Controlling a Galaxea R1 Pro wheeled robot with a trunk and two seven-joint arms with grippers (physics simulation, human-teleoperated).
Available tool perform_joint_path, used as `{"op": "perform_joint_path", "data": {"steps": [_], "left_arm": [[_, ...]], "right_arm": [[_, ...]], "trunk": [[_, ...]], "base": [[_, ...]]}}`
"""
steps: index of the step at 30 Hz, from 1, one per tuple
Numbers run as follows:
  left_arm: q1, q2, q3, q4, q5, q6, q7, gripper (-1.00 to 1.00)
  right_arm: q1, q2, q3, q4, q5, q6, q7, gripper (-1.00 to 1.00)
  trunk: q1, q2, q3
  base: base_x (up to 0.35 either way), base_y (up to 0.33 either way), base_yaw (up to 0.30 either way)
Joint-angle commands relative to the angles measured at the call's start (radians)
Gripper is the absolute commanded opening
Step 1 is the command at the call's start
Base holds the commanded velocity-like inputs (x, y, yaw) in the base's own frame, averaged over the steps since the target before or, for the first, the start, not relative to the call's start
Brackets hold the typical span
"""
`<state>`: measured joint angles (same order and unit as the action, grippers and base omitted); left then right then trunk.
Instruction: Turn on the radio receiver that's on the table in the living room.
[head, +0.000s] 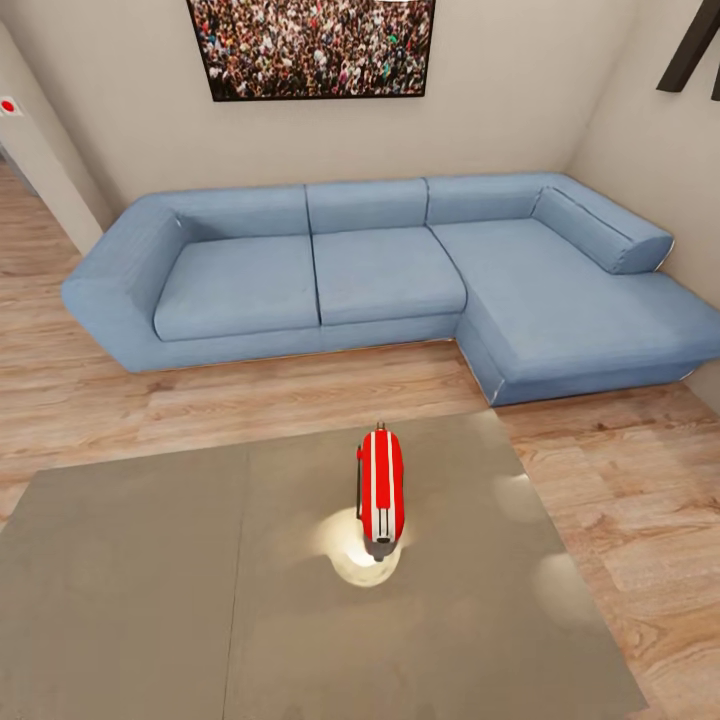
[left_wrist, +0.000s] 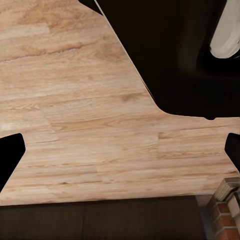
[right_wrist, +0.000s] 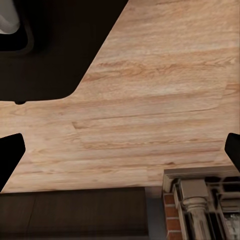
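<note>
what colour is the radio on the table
Bright red with white stripes and a dark end panel; the radio receiver shows best in the head view.

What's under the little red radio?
The red radio sits on the big grey table. Around its near end, a bright round patch of light shines on the tabletop. The part of the table right beneath the radio is covered, so nothing there can be seen.

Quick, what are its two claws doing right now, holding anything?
Left gripper: jaws wide open, holding nothing, wood floor below.
Right gripper: jaws wide open, holding nothing, over the same floor.
</note>
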<state>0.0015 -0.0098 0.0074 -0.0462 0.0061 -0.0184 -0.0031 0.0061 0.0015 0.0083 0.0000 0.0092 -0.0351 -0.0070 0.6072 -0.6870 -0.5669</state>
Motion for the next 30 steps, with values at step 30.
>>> {"op": "perform_joint_path", "data": {"steps": [30], "left_arm": [[0.000,-0.003,-0.002,-0.218,0.001,0.030,-0.004,1.00]], "right_arm": [[-0.002,-0.006,-0.001,-0.063,0.001,0.005,0.003,1.00]], "trunk": [[0.000,0.000,0.000]], "base": [[0.000,0.000,0.000]]}}
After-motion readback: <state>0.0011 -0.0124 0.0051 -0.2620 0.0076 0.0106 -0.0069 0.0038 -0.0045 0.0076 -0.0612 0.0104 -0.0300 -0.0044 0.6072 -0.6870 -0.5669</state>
